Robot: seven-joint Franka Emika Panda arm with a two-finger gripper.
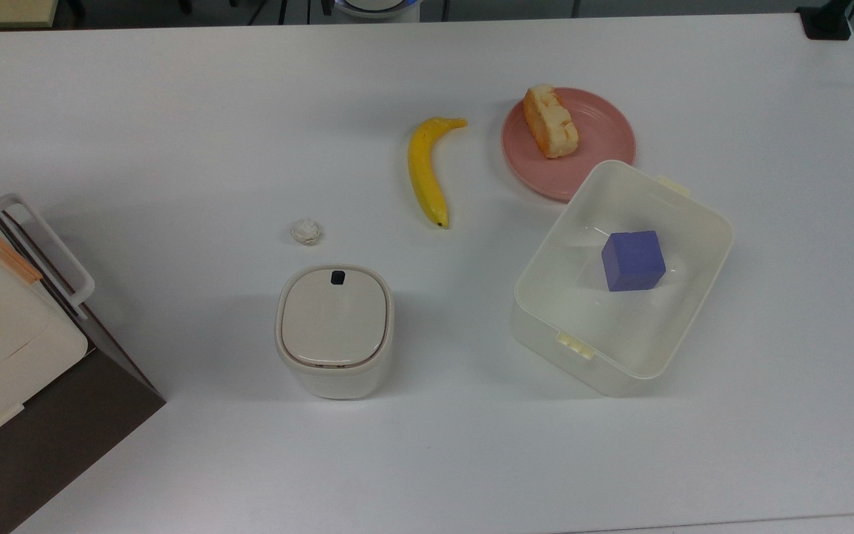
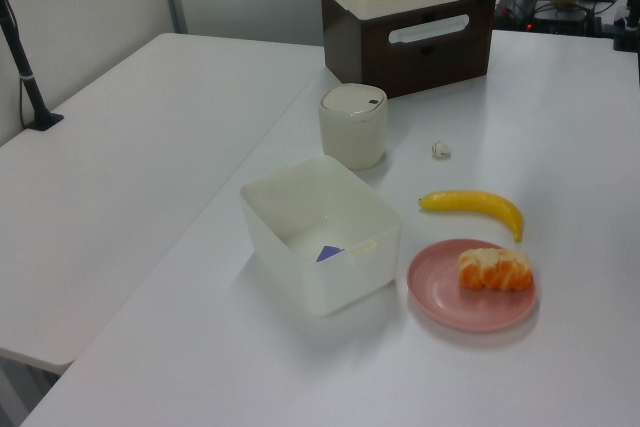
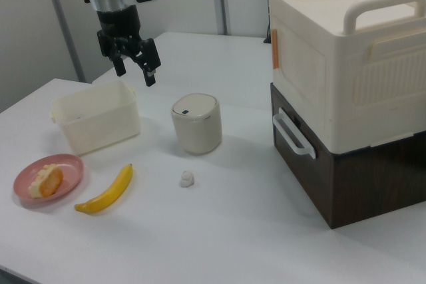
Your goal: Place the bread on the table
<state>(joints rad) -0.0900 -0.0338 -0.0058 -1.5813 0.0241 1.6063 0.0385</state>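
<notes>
While the bread (image 3: pixel 45 181) lay on the pink plate (image 3: pixel 70 164), long axis across it, we found the gripper (image 3: pixel 133 72) raised well apart, above the table. Its fingers pointed down, spread open and empty. In the right view, the bread sat lower left of it, beside the banana (image 3: pixel 106 191) on the bench (image 3: pixel 219 231).

Banana (image 1: pixel 426 170) beside pink plate (image 1: pixel 601 152); cube (image 1: pixel 633 260) in bin (image 1: pixel 694 285).

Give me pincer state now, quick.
Pincer: open, holding nothing, up in the air above the table. Bread sits on the pink plate.
</notes>
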